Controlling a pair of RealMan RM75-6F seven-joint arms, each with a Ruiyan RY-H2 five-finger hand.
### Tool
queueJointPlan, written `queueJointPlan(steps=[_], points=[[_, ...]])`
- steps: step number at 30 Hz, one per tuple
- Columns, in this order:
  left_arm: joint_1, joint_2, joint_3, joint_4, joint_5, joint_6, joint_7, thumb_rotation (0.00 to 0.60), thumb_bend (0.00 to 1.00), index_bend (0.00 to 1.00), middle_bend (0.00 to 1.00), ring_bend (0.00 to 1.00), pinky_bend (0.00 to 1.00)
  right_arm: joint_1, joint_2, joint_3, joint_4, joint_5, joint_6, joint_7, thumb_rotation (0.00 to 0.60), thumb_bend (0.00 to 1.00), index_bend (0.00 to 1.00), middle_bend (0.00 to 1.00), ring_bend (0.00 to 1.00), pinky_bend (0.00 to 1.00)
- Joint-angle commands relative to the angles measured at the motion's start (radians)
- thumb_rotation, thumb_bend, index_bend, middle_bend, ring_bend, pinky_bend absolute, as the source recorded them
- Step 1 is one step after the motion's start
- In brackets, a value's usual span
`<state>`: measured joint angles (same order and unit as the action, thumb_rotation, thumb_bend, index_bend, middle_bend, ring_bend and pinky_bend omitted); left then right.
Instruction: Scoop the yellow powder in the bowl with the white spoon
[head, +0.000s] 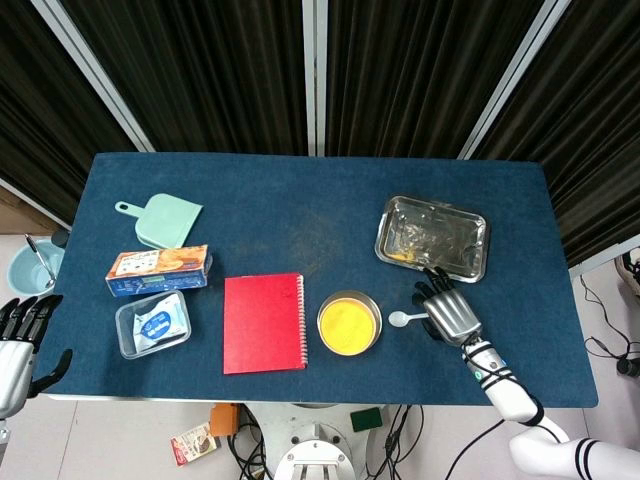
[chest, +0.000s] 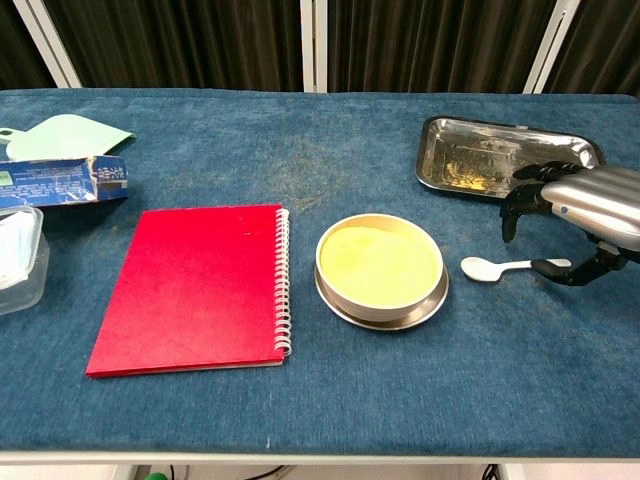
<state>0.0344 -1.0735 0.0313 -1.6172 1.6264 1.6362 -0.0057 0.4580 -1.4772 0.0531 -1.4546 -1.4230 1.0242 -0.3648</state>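
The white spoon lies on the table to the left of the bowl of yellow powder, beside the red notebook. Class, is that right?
Not quite. The white spoon lies right of the bowl, by the right robot hand; the red notebook is on the bowl's other side, as the chest view shows.

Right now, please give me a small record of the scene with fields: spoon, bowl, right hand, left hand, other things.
spoon: white plastic spoon flat on blue table, right of bowl
bowl: round metal bowl of yellow powder
right hand: right hand over spoon handle, fingers apart, grip not yet clear
left hand: left hand off table edge, holds nothing
other things: red spiral notebook, steel tray, green dustpan, snack box, clear plastic container
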Motion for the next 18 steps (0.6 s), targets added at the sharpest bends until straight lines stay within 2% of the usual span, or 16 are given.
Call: queueJointPlan(steps=[1,7,12,18], points=[[0.001,0.0,0.0,-0.001,0.001,0.0,0.001,0.6,0.33,0.09,0.12,0.07,0.07,0.013,-0.02,-0.008,0.033,-0.017,-0.006,0.017,0.6,0.45,0.43,0.21,0.0,0.0],[0.007,-0.002,0.001,0.002,0.0,0.005,-0.004,0.6,0.33,0.09,0.12,0.07,0.07,0.021,-0.047,-0.019,0.08,-0.043,0.007,0.043,0.6,0.46,0.47,0.22,0.0,0.0],[0.008,-0.005,0.001,0.008,0.004,0.007,-0.008,0.6,0.33,0.09,0.12,0.07,0.07,0.022,-0.067,-0.019,0.104,-0.046,0.021,0.054,0.6,0.36,0.48,0.23,0.0,0.0],[0.01,-0.008,0.001,0.013,0.004,0.007,-0.013,0.6,0.33,0.09,0.12,0.07,0.07,0.026,-0.076,-0.021,0.111,-0.045,0.022,0.051,0.6,0.36,0.51,0.24,0.0,0.0]])
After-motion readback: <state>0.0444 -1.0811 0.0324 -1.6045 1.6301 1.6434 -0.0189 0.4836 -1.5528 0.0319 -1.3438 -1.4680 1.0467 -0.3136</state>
